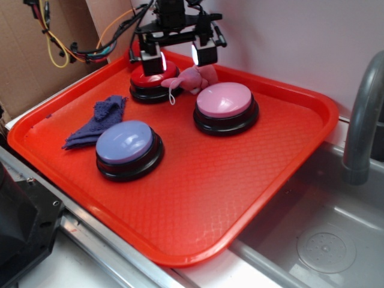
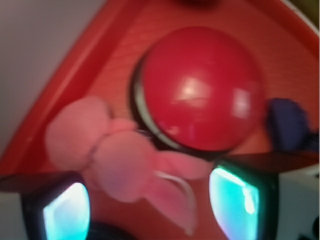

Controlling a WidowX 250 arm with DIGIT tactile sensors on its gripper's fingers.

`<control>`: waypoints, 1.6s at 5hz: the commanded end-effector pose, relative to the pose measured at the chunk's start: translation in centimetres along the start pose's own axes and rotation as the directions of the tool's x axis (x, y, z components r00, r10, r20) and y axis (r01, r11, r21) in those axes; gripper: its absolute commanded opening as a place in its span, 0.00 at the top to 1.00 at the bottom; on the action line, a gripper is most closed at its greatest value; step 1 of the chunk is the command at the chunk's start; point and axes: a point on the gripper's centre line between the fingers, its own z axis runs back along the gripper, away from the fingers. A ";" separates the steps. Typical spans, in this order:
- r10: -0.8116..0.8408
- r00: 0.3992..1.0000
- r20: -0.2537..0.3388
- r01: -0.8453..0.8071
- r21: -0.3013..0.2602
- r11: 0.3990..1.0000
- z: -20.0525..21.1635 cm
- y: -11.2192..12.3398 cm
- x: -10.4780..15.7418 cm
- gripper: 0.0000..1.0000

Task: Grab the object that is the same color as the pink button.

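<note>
Exterior view: gripper (image 1: 179, 55) spread apart above pink plush toy (image 1: 193, 78) beside pink button (image 1: 225, 99).

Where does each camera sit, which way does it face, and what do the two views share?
Exterior: off the tray's near corner, raised, looking obliquely down at three buttons; the gripper and arm show at the far edge.
Wrist: on the arm, looking down between its fingertips.
Shared: the pink plush toy, red button and rag.
</note>
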 end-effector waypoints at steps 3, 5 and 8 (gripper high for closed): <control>0.031 0.999 -0.040 -0.033 -0.047 0.998 -1.5 0.8 -0.9 0.00; 0.042 0.998 -0.044 -0.045 -0.057 0.997 -1.5 1.5 -1.9 1.00; -0.014 1.000 -0.028 0.010 -0.108 0.994 0.5 2.5 -2.0 1.00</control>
